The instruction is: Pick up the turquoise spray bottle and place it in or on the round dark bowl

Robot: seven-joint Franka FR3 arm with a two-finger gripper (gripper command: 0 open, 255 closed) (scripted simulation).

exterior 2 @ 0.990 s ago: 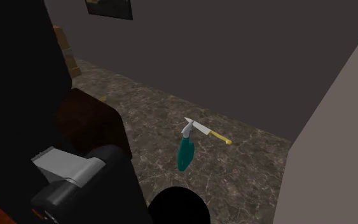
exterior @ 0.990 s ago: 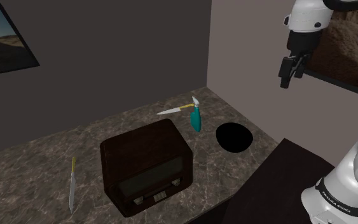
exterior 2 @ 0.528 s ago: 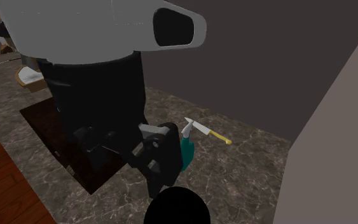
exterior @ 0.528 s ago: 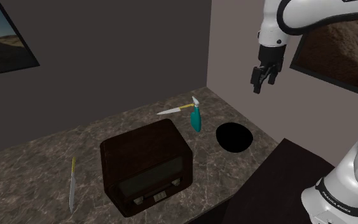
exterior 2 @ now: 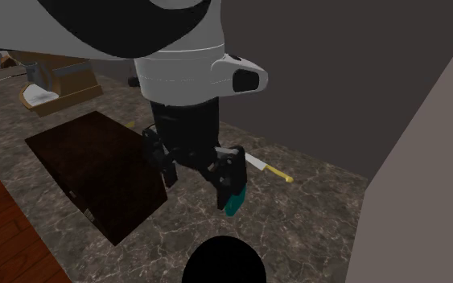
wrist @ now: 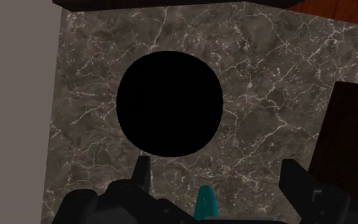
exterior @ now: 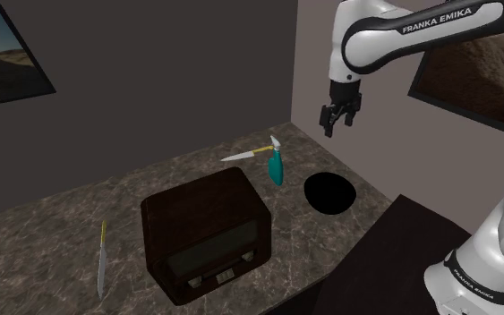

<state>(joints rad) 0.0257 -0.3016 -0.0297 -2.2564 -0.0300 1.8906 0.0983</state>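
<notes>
The turquoise spray bottle (exterior: 276, 165) with a pale nozzle lies on the marble counter, beside the round dark bowl (exterior: 330, 193) on the shoulder view's left. My gripper (exterior: 336, 126) hangs high above the counter near the wall corner, over both of them, open and holding nothing. In the wrist view the bowl (wrist: 170, 104) lies below the open gripper (wrist: 220, 178), and the bottle's turquoise end (wrist: 205, 202) peeks up between the fingers without touching them. In the second exterior view the gripper (exterior 2: 197, 182) hides most of the bottle (exterior 2: 233, 205), and the bowl (exterior 2: 224, 262) sits at the bottom edge.
A knife with a yellow handle (exterior: 246, 154) lies just behind the bottle. A dark brown box (exterior: 207, 234) stands on the counter to the bottle's left in the shoulder view, with a thin pale tool (exterior: 102, 261) further left. Walls close the corner behind the bowl.
The arm has swung towards the shoulder view's left and down, bringing the open gripper from beside the picture frame to above the bottle and bowl. Nothing on the counter moved.
</notes>
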